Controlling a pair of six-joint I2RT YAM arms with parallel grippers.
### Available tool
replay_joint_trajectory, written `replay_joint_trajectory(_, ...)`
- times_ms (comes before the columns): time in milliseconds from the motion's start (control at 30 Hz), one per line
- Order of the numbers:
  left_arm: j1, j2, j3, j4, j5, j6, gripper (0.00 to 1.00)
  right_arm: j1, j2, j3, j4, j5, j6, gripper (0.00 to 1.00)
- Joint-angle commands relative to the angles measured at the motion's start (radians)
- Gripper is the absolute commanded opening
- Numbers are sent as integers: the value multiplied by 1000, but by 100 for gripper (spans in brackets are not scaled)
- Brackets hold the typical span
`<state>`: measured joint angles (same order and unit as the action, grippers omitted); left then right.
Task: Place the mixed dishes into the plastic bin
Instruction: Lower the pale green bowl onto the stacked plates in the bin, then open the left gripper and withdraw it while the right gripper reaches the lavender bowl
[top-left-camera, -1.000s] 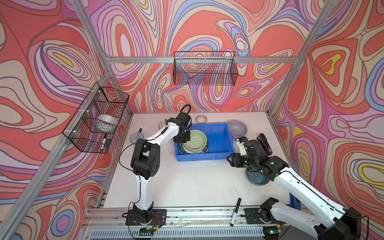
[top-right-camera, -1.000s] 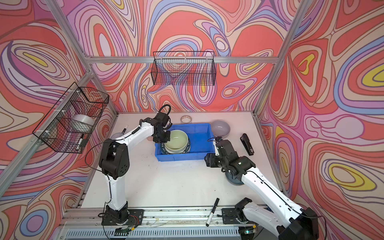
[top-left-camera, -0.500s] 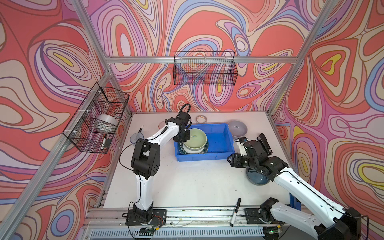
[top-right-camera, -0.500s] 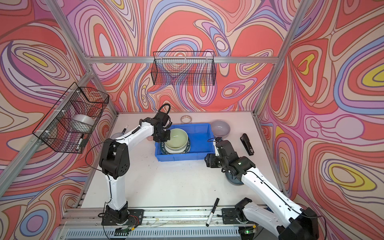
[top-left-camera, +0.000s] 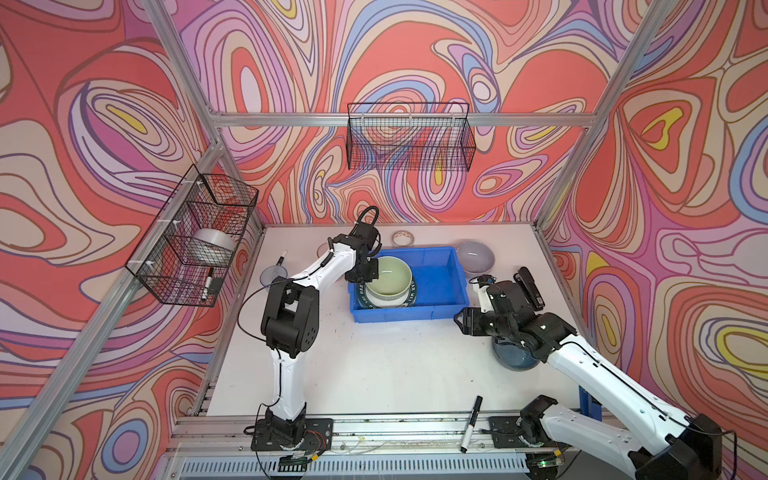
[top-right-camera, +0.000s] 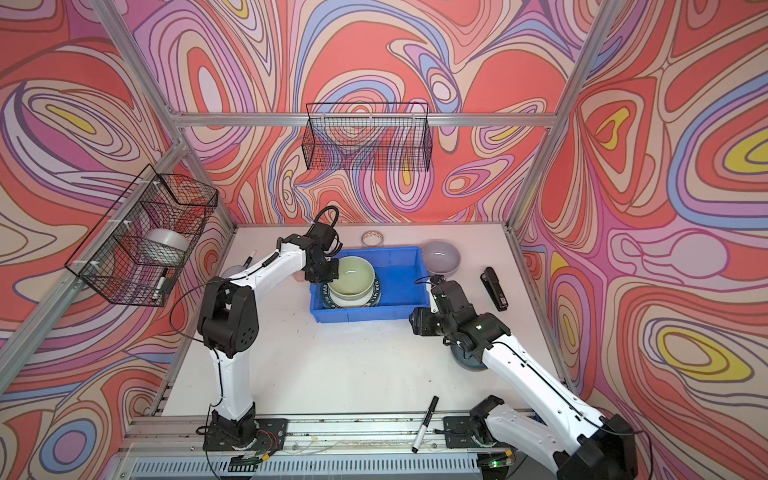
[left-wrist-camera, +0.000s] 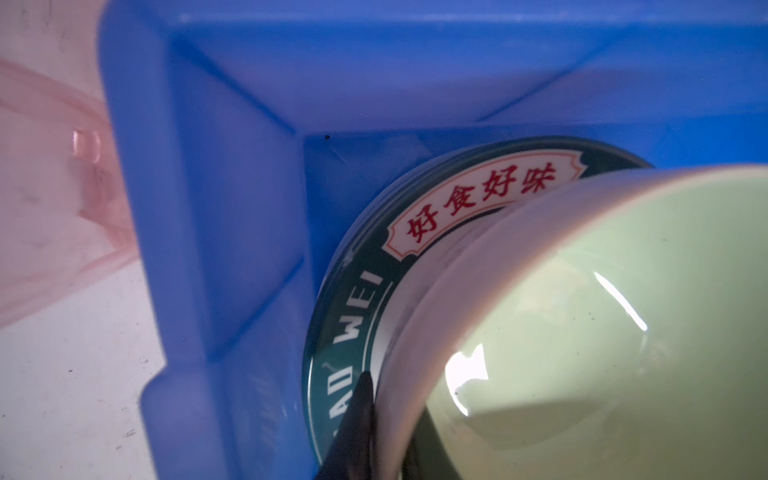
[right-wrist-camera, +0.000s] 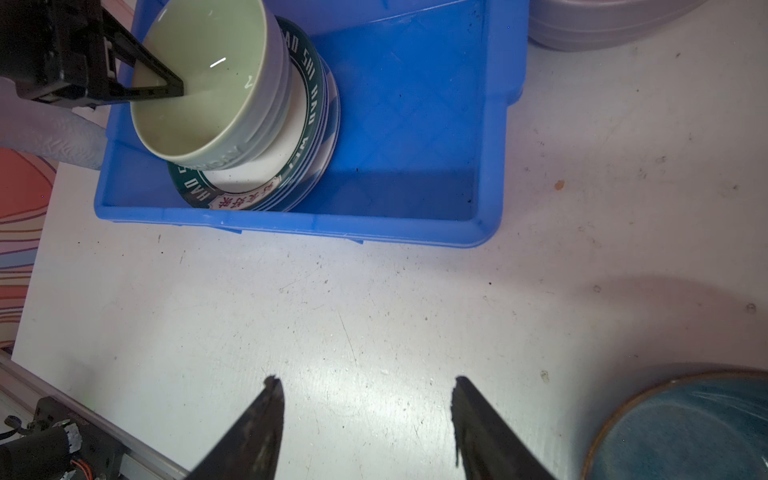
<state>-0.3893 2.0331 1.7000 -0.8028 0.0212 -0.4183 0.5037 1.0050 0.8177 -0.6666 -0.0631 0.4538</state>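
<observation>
1. The right half of the plastic bin (top-left-camera: 440, 286) is seen bare; its left half is filled by the pale green bowl (top-left-camera: 388, 277) on stacked plates (top-left-camera: 411, 293), with the left gripper (top-left-camera: 372, 276) straddling the bowl's rim.
2. Open table (top-left-camera: 374, 365) is left before the bin.
3. The bin's far right corner is crowded by the lavender bowl (top-left-camera: 476, 257).

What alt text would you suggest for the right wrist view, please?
The open right gripper hovers over the white table, facing the blue plastic bin, where a pale green bowl sits on stacked plates with the left gripper reaching into it. A dark blue bowl lies near the right gripper.
</observation>
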Motion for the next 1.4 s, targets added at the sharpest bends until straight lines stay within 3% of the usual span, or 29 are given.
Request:
replay_joint_trajectory(0, 11, -14, 38, -4, 18, 15, 29, 3, 2, -5, 2, 19, 0, 65)
replay_joint_trajectory(400, 10, -150, 44, -94, 14, 13, 42, -2, 28, 42, -18, 86, 12, 73)
replay_joint_trajectory(533, 10, -248, -48, -73, 23, -3, 52, -53, 73, 87, -24, 88, 0, 75)
replay_joint_trajectory(667, 11, -363, -166, -45, 22, -18, 54, -141, 129, 136, -7, 39, -19, 75)
replay_joint_trajectory(767, 10, -456, -271, -6, 17, -27, 56, -209, 187, 180, 5, 30, -35, 75)
replay_joint_trajectory(933, 12, -564, -414, 24, -21, -48, 66, -264, 313, 285, 13, 112, -47, 74)
replay_joint_trajectory(1133, 19, -668, -579, 105, -15, -73, 66, -382, 479, 385, 46, 80, -73, 68)
replay_joint_trajectory(1367, 26, -708, -633, 114, 9, -59, 65, -448, 684, 534, 45, 125, -84, 61)
